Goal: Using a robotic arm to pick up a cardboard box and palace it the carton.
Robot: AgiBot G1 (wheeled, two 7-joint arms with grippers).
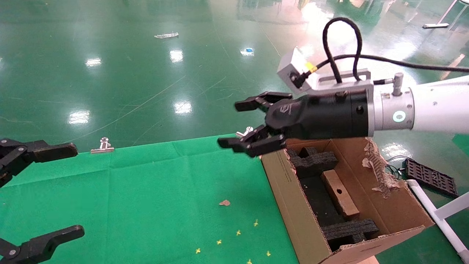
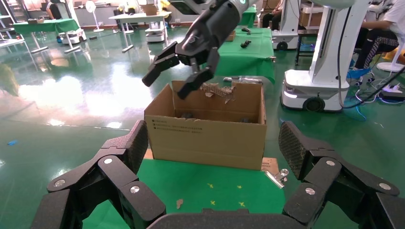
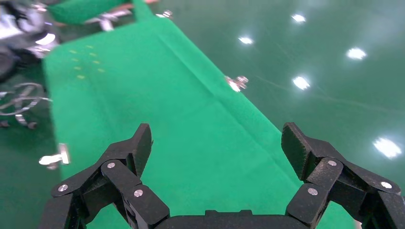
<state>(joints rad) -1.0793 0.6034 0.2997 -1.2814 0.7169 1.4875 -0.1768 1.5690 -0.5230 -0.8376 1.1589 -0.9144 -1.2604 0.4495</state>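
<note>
The small reddish-brown cardboard box (image 1: 340, 193), with its round hole facing up, lies inside the large tan carton (image 1: 293, 205) between black foam pieces (image 1: 316, 160). My right gripper (image 1: 234, 124) hangs open and empty above the carton's far left corner, on the white robotic arm (image 1: 436, 108). From the left wrist view the carton (image 2: 210, 138) stands on the green cloth with the right gripper (image 2: 167, 83) open above it. My left gripper (image 1: 69, 189) is parked open at the table's left edge. The right wrist view shows only green cloth (image 3: 157, 109) between its open fingers (image 3: 296, 148).
The carton's right flap (image 1: 377, 168) is torn and ragged. A brown scrap (image 1: 224, 202) and several yellow marks (image 1: 238, 232) lie on the green cloth. Metal clips (image 1: 103, 146) hold the cloth's far edge. A black grid piece (image 1: 430, 176) lies on the floor to the right.
</note>
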